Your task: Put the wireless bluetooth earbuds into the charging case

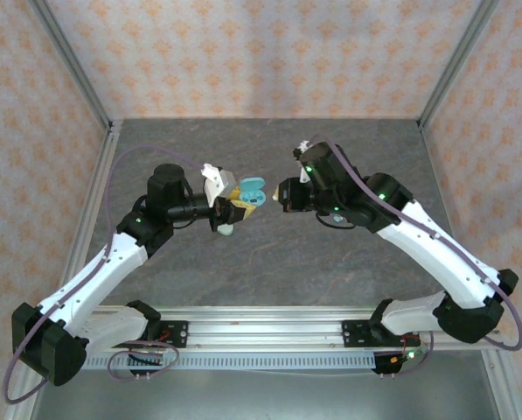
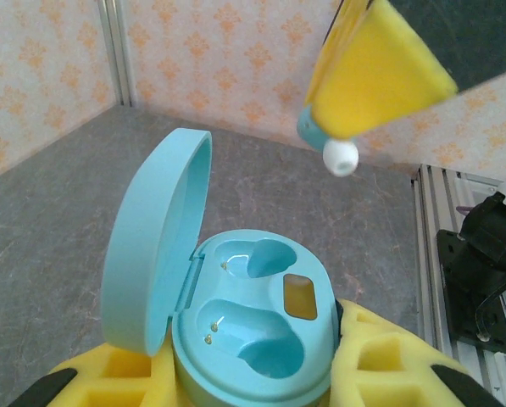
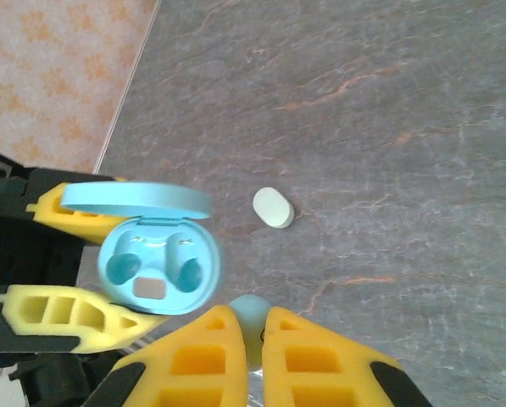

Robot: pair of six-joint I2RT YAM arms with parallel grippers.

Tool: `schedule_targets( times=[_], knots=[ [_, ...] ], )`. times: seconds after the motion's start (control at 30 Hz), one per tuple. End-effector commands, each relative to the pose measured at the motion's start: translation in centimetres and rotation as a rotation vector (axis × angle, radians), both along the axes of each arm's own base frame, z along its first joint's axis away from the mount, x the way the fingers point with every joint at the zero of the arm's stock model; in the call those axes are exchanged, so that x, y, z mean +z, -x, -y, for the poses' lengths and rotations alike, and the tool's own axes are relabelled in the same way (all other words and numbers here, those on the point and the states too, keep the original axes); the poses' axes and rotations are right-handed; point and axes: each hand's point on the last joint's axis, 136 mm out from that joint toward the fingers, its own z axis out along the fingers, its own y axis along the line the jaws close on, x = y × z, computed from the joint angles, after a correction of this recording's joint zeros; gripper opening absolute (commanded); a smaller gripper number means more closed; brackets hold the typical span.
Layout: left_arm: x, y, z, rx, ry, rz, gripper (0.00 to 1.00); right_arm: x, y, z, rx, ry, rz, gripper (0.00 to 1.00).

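Observation:
A teal charging case [image 2: 261,331] sits between my left gripper's [image 2: 248,369] yellow foam fingers [image 2: 388,360], which are shut on its base. Its lid [image 2: 151,246] stands open and both wells are empty. From above the case [image 1: 252,191] is held off the table at the centre, at the left gripper [image 1: 232,208]. My right gripper [image 3: 251,329] is shut on a teal earbud [image 3: 251,315]. In the left wrist view this earbud's white tip [image 2: 340,157] pokes out below the right fingers [image 2: 375,72], above and beyond the case and apart from it. The right gripper [image 1: 282,194] faces the case closely.
A pale mint oval piece [image 3: 273,207] lies on the grey table, seen from above just below the left gripper [image 1: 227,229]. Patterned walls and aluminium posts [image 1: 68,61] enclose the table. A metal rail [image 1: 261,328] runs along the near edge.

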Motion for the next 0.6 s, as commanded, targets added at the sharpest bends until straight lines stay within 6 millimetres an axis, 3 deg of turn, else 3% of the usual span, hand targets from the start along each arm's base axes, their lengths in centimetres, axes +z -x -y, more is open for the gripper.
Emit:
schedule_targets(
  times=[0.0,0.23,0.57],
  knots=[
    [2.3,-0.2,0.3,-0.002,0.017,0.076,0.27,1.4,-0.3,-1.6,0.029,-0.003,0.046,0.1],
    [2.1,-0.4,0.4,-0.006,0.006,0.075,0.26,1.6,-0.3,-4.0,0.089,0.021,0.056,0.1],
    [1.9,-0.5,0.5,-0.012,-0.006,0.076,0.26,0.5,-0.6,-4.8,0.108,0.055,0.035,0.11]
  ],
)
